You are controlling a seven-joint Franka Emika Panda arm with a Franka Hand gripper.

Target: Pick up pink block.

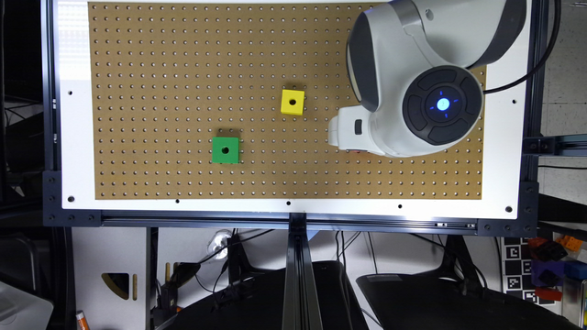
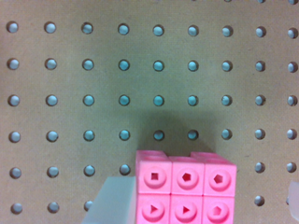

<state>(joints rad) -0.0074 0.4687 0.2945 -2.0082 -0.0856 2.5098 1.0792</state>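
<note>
Pincer (image 2: 198, 205) spread wide, fingers (image 2: 110, 205) flanking the pink block (image 2: 186, 189) between them, poised to clamp for pickup.

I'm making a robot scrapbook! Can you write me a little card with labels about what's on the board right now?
Board: brown pegboard with rows of small holes
Pink block: pink block with small shaped holes on top, seen close up in the wrist view, lying on the board
Gripper: gripper low over the pink block, one pale finger next to one side of it, another at the picture's edge
Yellow cube: yellow cube with a centre hole, near the board's middle
Green cube: green cube with a centre hole, apart from the yellow one
</note>
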